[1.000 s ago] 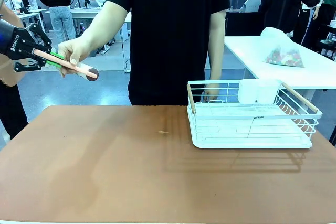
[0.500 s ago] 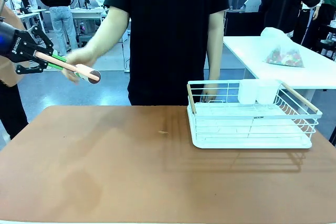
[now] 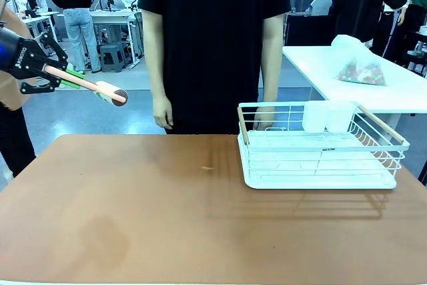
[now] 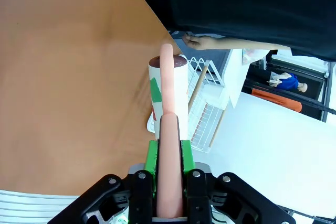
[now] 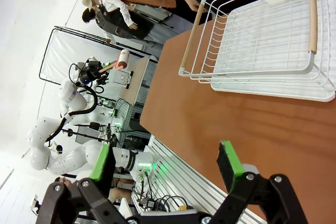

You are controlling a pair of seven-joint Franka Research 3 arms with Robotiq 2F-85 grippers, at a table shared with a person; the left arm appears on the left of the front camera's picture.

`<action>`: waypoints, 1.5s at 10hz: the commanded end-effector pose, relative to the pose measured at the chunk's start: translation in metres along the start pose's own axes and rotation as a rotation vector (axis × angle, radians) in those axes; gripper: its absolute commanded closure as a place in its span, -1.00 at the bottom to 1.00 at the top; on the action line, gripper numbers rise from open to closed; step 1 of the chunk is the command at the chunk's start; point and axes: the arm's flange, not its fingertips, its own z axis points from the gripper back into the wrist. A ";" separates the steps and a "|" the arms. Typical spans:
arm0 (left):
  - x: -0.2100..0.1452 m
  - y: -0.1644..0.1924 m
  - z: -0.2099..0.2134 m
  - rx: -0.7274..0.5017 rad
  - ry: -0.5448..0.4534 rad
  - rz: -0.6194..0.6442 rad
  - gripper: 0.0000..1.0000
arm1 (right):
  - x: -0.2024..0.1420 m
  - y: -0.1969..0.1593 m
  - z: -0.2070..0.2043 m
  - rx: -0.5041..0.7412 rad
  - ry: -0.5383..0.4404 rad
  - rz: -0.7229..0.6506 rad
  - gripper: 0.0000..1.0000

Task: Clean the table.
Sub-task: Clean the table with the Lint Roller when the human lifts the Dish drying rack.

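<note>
My left claw (image 3: 67, 75) pinches a roller (image 3: 107, 91) by its pink handle, high near the far left corner of the table (image 3: 167, 225); my right claw (image 5: 164, 155) hangs spread, far from the roller.

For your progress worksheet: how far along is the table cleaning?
Done: the left gripper is shut on the lint roller; the person's hand hangs clear. In hand: the roller is up in the air, not yet on the table. Left: rolling the top, where a small speck lies.
</note>
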 end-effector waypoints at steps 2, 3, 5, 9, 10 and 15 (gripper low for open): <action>0.000 -0.002 0.000 0.005 -0.020 -0.007 0.98 | 0.001 0.003 0.002 0.012 -0.003 0.016 -1.00; 0.000 -0.002 0.000 0.005 -0.020 -0.007 0.98 | 0.001 0.003 0.002 0.012 -0.003 0.016 -1.00; 0.000 -0.002 0.000 0.005 -0.020 -0.007 0.98 | 0.001 0.003 0.002 0.012 -0.003 0.016 -1.00; 0.000 -0.002 0.000 0.005 -0.020 -0.007 0.98 | 0.001 0.003 0.002 0.012 -0.003 0.016 -1.00; 0.000 -0.002 0.000 0.005 -0.020 -0.007 0.98 | 0.001 0.003 0.002 0.012 -0.003 0.016 -1.00; 0.000 -0.002 0.000 0.005 -0.020 -0.007 0.98 | 0.001 0.003 0.002 0.012 -0.003 0.016 -1.00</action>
